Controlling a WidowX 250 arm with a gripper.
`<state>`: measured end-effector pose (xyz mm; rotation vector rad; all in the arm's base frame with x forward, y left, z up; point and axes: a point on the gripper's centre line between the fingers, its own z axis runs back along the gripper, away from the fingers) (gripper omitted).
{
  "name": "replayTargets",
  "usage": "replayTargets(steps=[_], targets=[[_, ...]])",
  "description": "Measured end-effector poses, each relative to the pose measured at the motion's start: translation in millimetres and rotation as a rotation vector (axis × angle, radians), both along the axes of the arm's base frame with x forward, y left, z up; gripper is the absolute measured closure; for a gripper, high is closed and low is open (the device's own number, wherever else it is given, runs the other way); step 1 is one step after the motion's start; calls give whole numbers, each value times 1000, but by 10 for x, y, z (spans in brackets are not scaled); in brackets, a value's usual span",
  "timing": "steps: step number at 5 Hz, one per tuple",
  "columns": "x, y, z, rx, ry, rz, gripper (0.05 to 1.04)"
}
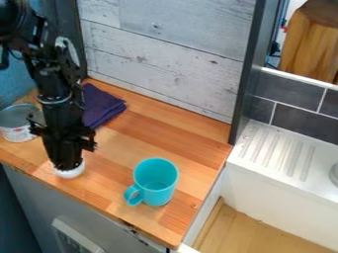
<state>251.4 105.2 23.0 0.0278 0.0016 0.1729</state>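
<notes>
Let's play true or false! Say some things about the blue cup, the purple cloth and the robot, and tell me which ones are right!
1. The gripper points down at a small white thing. True.
2. The blue mug is tipped over on its side. False: it stands upright on the wooden counter.
3. The purple cloth lies on the counter, near the wall. True.
4. The gripper is holding the mug's handle. False: the mug stands apart from the gripper.
5. The mug has a handle. True.
</notes>
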Motion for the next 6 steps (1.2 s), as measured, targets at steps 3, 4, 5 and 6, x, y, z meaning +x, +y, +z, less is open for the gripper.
replayTargets(steps=[3,4,5,6], targets=[[-9,82,56,-30,8,19,499],[65,94,439,12,-96,35,168],[205,-145,683,16,-169,-50,77],[324,-635,736,18,-185,-196,81]])
